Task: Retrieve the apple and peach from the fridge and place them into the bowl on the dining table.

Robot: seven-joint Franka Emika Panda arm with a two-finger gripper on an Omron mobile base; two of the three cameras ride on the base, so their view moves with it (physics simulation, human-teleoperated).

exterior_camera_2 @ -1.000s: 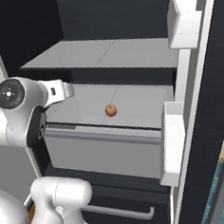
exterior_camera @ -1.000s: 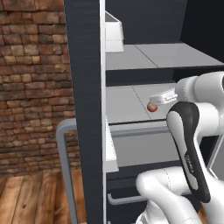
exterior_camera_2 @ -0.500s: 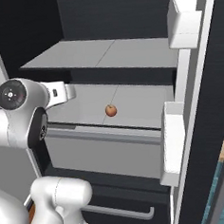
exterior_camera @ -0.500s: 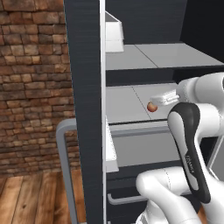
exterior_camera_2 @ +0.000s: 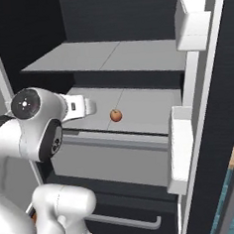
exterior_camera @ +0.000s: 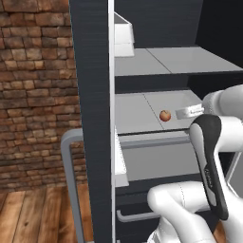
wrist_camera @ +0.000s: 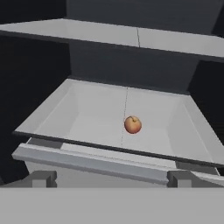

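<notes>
Fridge [exterior_camera_2: 209,131] open, peach [wrist_camera: 132,124] sits untouched on its shelf [wrist_camera: 100,118]; jaws spread and empty, so fetching has barely begun.

Open dark charcoal fridge [exterior_camera: 90,95] holds two flat grey inner shelves. Upper grey shelf [exterior_camera_2: 109,57] is a plain slab with one seam line running front to back. Lower grey shelf [wrist_camera: 100,116] sits in a tray-like recess with sloped pale side walls and a grey front rail. One small round orange-pink peach [wrist_camera: 132,124] [exterior_camera: 164,115] [exterior_camera_2: 116,115] rests directly on the lower shelf, near its centre seam, apart from the walls and the front rail.
</notes>
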